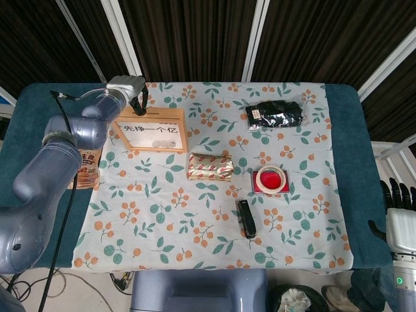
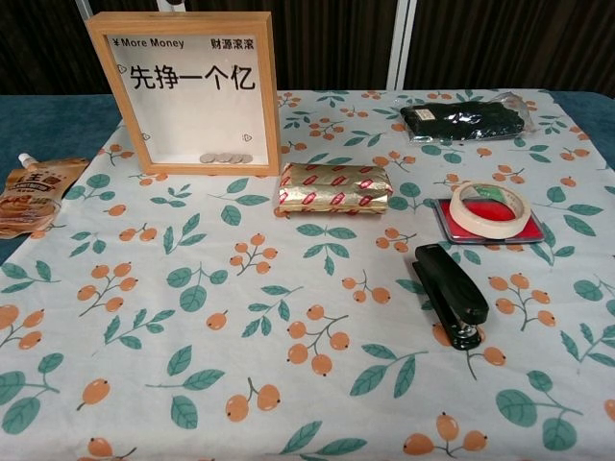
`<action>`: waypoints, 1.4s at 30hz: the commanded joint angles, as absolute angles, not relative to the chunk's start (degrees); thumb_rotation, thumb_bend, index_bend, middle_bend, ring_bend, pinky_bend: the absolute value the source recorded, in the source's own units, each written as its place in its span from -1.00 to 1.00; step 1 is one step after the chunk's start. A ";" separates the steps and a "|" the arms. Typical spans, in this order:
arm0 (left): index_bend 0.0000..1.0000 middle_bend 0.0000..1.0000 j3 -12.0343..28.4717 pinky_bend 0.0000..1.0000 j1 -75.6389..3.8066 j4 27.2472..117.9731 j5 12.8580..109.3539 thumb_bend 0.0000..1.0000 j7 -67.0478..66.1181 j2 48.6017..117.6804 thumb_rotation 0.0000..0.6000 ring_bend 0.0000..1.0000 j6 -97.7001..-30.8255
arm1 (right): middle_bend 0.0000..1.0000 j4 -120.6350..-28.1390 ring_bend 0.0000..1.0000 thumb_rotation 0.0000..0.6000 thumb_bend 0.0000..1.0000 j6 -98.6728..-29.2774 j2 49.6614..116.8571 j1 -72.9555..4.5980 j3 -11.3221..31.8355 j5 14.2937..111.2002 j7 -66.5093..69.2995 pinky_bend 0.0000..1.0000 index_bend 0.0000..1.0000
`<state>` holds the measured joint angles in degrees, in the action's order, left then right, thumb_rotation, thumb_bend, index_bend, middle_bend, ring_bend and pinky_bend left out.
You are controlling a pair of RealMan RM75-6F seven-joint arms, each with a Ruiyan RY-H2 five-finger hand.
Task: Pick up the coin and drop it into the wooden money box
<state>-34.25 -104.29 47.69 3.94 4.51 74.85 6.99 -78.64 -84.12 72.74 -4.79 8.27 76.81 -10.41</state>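
Note:
The wooden money box [image 1: 151, 130] [image 2: 183, 91] stands upright at the back left of the flowered cloth, with a clear front and printed characters. Several coins [image 2: 227, 158] [image 1: 165, 142] lie inside on its floor. My left hand [image 1: 134, 92] hovers just behind the box's top edge, its dark fingers pointing down at the edge. Whether a coin is between them is hidden. I see no loose coin on the cloth. My right hand [image 1: 397, 196] hangs off the table's right side, fingers apart and holding nothing.
In the middle lies a gold-wrapped packet [image 1: 210, 166] [image 2: 333, 188]. A tape roll on a red pad [image 1: 270, 180] [image 2: 490, 209] and a black stapler [image 1: 246, 218] [image 2: 450, 293] sit to its right. A black bag [image 1: 275, 114] lies at the back right, an orange pouch [image 1: 88, 169] at the left edge.

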 commanded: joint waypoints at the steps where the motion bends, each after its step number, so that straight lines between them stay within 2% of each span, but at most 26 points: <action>1: 0.31 -0.91 -33.14 -1.00 -103.96 46.72 8.25 0.30 8.26 75.14 1.00 -1.00 8.22 | -1.00 -78.65 -1.00 1.00 -0.40 -84.17 72.71 -4.78 8.30 76.79 -10.38 -1.00 -1.00; 18: 0.23 -0.92 -29.45 -1.00 -102.72 45.12 23.25 0.23 19.58 75.54 1.00 -1.00 10.14 | -1.00 -78.57 -1.00 1.00 -0.40 -84.34 72.77 -4.72 8.43 76.61 -10.58 -1.00 -1.00; 42: 0.14 -0.94 -23.42 -1.00 -101.51 44.86 39.95 -0.01 30.22 75.22 1.00 -1.00 11.78 | -1.00 -79.18 -1.00 1.00 -0.40 -85.12 72.22 -4.43 8.78 76.56 -10.35 -1.00 -1.00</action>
<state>-23.87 -101.68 44.94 39.22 29.59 75.19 11.67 -79.19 -85.13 72.22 -4.43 8.78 76.56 -10.35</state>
